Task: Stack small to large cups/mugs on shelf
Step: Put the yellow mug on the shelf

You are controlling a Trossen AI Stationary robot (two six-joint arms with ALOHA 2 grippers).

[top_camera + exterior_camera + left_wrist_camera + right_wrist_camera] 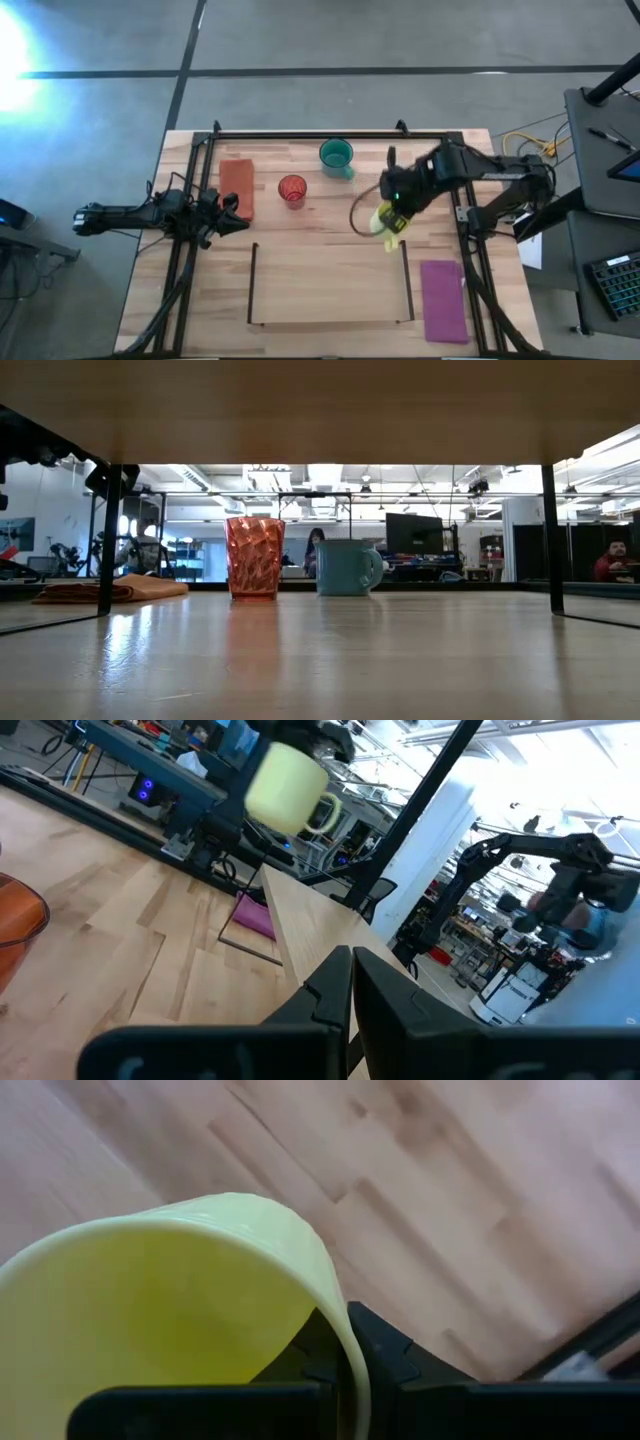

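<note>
While my right end effector (392,220) is closed on the rim of the yellow mug (385,219), it holds it above the surface (330,270), near the shelf's (408,285) right side. My left end effector (228,212) waits closed beside the orange cloth (238,185).

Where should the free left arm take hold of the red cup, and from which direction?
Grip the red cup by its side wall, probably coming in level from the left gripper's side. It stands upright with its mouth up, has no handle, and flares slightly toward the rim. The orange cloth lies flat between them; the teal mug stands apart on the far side, so jaws have room.
</note>
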